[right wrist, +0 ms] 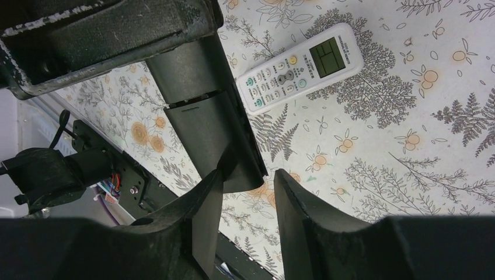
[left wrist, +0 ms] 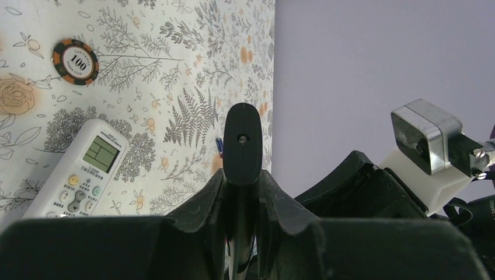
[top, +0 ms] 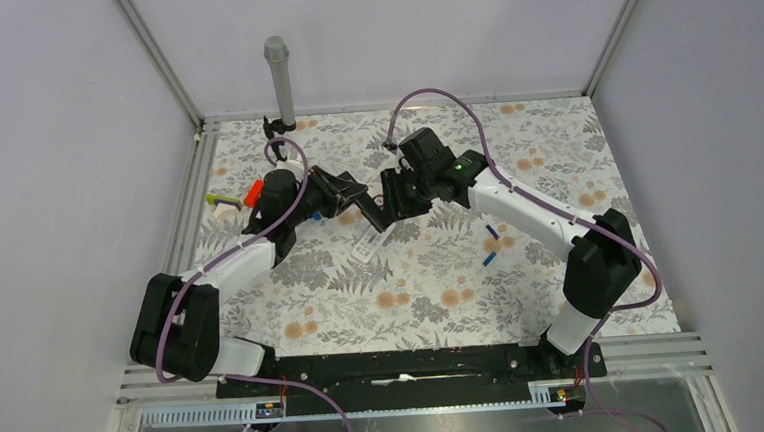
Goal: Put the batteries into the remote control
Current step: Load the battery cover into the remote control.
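My left gripper (left wrist: 242,181) is shut on a slim black remote control (left wrist: 242,137) and holds it in the air over the middle of the mat. In the right wrist view the black remote (right wrist: 198,116) slants down to my right gripper (right wrist: 248,198). That gripper is open, with the remote's lower end just past its fingertips and touching the left finger (right wrist: 204,216). The grippers meet tip to tip in the top view: left gripper (top: 357,205), right gripper (top: 392,200). Two small blue batteries (top: 492,232) (top: 489,259) lie on the mat to the right, by the right forearm.
A white remote (top: 368,245) with a screen lies face up on the floral mat just below the grippers. An orange-red piece (top: 252,192) with a yellow-green bit sits at the left edge. A poker chip (left wrist: 76,61) lies on the mat. A grey post (top: 280,82) stands at the back.
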